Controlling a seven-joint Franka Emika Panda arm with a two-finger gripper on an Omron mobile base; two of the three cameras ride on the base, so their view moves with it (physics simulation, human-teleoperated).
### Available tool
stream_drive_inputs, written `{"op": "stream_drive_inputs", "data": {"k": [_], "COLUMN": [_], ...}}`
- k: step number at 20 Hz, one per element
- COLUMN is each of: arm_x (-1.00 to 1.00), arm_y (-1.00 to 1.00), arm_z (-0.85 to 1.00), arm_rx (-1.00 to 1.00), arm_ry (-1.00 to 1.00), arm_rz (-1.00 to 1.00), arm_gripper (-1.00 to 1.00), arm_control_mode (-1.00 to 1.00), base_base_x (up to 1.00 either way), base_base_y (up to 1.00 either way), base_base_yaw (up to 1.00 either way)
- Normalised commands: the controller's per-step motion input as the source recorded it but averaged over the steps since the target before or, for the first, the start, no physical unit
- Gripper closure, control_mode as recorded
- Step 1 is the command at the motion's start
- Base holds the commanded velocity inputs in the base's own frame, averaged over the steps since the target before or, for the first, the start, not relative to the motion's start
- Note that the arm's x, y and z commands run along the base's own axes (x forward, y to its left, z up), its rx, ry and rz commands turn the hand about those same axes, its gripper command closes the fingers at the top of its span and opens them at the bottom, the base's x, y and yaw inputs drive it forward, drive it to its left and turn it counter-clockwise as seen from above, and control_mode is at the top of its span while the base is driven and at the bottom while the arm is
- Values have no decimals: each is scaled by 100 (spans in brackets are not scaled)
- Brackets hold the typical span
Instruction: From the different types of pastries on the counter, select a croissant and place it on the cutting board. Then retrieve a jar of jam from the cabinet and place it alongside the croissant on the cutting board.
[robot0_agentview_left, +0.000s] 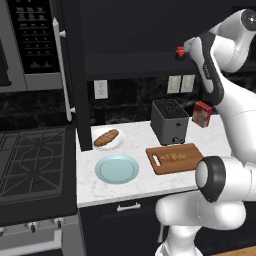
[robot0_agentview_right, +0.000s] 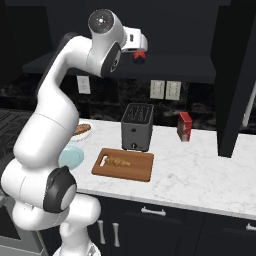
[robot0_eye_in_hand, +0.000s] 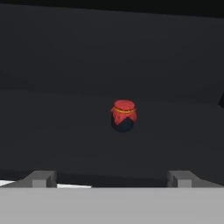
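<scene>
**Red-capped jar dead ahead of spread fingers, not yet grasped**

Red top over a dark squat body: the jar of jam (robot0_eye_in_hand: 124, 115) stands upright on the dark shelf of the cabinet (robot0_agentview_left: 130, 30), seen straight ahead in the hand view, well apart from the fingers (robot0_eye_in_hand: 41, 178). The two tips stand wide at either side of the frame's bottom, with nothing between them. The jar sits roughly centred between their lines, a little toward the right-hand tip. Its long axis is vertical, and the hand appears to face it horizontally.

In the right base view the gripper (robot0_agentview_right: 139, 55) is raised to shelf height, with the jar showing as a red spot just at the hand's end.

Golden-brown croissant (robot0_agentview_right: 119, 162) lies on the cutting board (robot0_agentview_right: 137, 170), on the tabletop (robot0_agentview_right: 200, 175) in front of the toaster (robot0_agentview_right: 136, 126). First part of the task judged complete.

Judgement: the coming move is a straight advance along the hand's own axis until the jar lies between the fingers, with a slight sideways correction.
</scene>
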Motion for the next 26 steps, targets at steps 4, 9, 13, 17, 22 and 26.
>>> {"op": "stream_drive_inputs", "data": {"k": [4,9,13,17,22,26], "arm_x": [20,31,33,28,34,30], "arm_y": [0,0,0,0,0,0], "arm_z": [-2,-10,-10,0,0,0], "arm_rx": [0,0,0,0,0,0], "arm_ry": [-3,-1,0,1,2,0], "arm_rz": [-6,-5,-1,-1,0,0], "arm_gripper": [-100,-100,-100,-100,-100,-100], "arm_control_mode": [-100,-100,-100,-100,-100,-100], "base_base_x": [0,0,0,0,0,0], "base_base_y": [0,0,0,0,0,0], "base_base_yaw": [0,0,0,0,0,0]}}
